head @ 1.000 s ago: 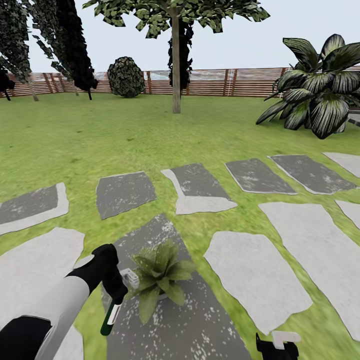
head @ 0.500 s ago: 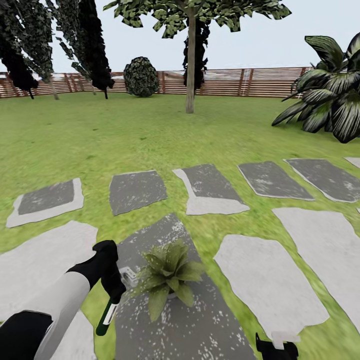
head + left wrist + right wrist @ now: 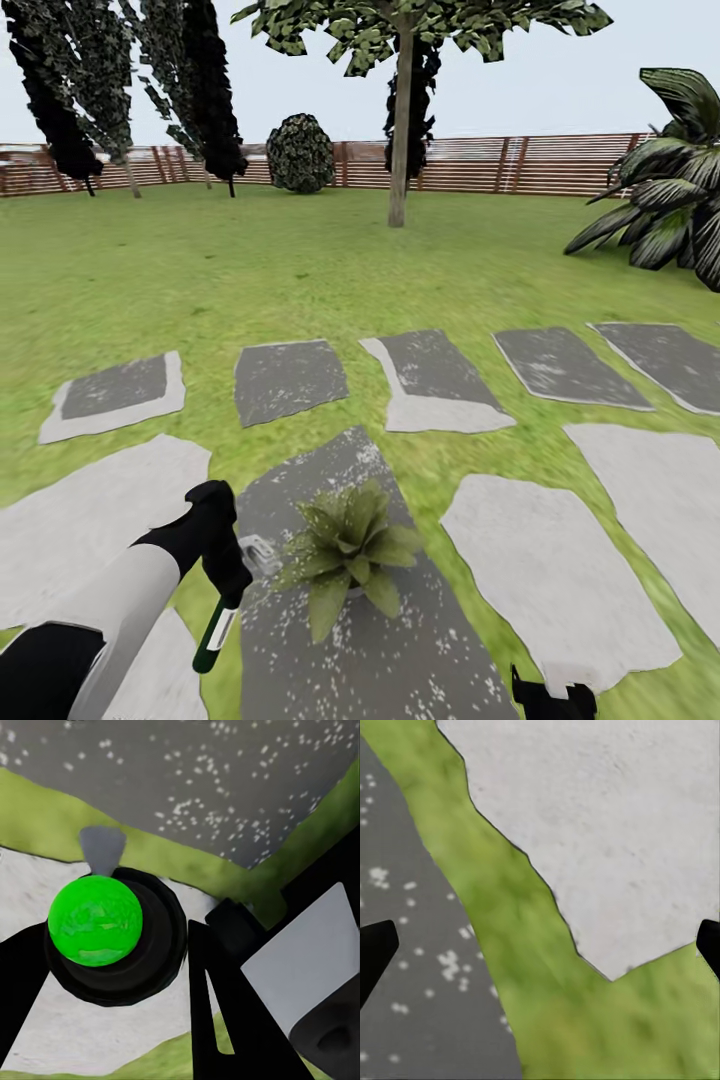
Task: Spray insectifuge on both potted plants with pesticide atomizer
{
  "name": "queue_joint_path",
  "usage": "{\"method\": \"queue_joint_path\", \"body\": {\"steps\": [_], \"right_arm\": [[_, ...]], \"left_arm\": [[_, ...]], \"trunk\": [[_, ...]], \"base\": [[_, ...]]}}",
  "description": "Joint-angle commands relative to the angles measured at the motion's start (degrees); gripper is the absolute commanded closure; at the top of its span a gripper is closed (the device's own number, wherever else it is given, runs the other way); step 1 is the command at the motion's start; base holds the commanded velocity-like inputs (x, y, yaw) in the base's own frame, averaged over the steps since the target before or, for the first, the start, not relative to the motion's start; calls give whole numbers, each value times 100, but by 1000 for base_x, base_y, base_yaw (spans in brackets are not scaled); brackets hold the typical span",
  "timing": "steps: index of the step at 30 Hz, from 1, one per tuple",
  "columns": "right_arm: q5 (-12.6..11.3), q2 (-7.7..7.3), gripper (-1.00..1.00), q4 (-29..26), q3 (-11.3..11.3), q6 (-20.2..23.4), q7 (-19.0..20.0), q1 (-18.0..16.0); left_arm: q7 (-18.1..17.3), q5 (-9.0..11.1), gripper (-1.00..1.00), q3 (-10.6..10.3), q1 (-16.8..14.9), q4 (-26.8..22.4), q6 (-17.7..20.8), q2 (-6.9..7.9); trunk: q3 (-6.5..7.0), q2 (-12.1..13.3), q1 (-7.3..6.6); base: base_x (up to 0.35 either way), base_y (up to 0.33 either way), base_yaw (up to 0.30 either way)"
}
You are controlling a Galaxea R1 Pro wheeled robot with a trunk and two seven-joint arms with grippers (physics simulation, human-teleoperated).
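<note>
The left end effector [image 3: 228,590] is clamped around the pesticide atomizer [image 3: 212,638], its black fingers [image 3: 225,1012] pressed against the bottle's sides. In the head view the dark-green bottle with its white label hangs tilted below the end effector, base pointing down and toward the robot, while the pale grey spray head [image 3: 258,556] sticks out above the grip toward the potted plant [image 3: 350,550]. The nozzle sits just beside the plant's nearest leaves; whether it touches them cannot be told. In the left wrist view the bottle [image 3: 96,921] is seen end-on as a bright green disc ringed in black, with the dark speckled paving stone [image 3: 225,787] beyond it.

The plant, a low rosette of pointed olive-green leaves, stands on a dark grey speckled stone [image 3: 340,650], to the right of the left end effector. Its pot is hidden under the leaves.

The right end effector [image 3: 553,695] is low at the frame's edge, well apart from the plant and bottle. In the right wrist view its two black fingertips [image 3: 375,949] stand far apart, spread with nothing between them, over grass [image 3: 547,967] and a pale stone [image 3: 615,825].

Farther out, more paving stones cross the lawn [image 3: 300,270], with a tree trunk [image 3: 401,130], a round dark bush [image 3: 300,152] and a brown slatted fence [image 3: 500,165] behind.
</note>
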Motion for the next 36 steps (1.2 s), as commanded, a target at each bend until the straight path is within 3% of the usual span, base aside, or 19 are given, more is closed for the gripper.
{"method": "queue_joint_path", "body": {"steps": [1, 12, 19, 29, 36], "right_arm": [[61, 1, -100, 10, -32, -24, -25, -5], [61, 1, -100, 10, -32, -24, -25, -5], [61, 2, -100, 10, -32, -24, -25, -5], [61, 1, -100, 10, -32, -24, -25, -5], [61, 1, -100, 10, -32, -24, -25, -6]], "left_arm": [[-52, -18, 100, -24, -3, -12, 60, 1], [-55, -9, 100, -32, -37, -17, 60, -41], [-55, -25, 100, -32, -62, -15, 60, -57], [-55, -29, 100, -32, -67, -15, 77, -57], [-55, -26, 100, -32, -67, -14, 78, -57]], "trunk": [[-5, -2, 0], [-5, -2, 0], [-5, -2, 0], [-5, -2, 0], [-5, -2, 0]], "base": [[136, -70, 234], [127, -207, 73], [-159, -237, 31], [-66, -50, 239], [208, -156, 7]]}}
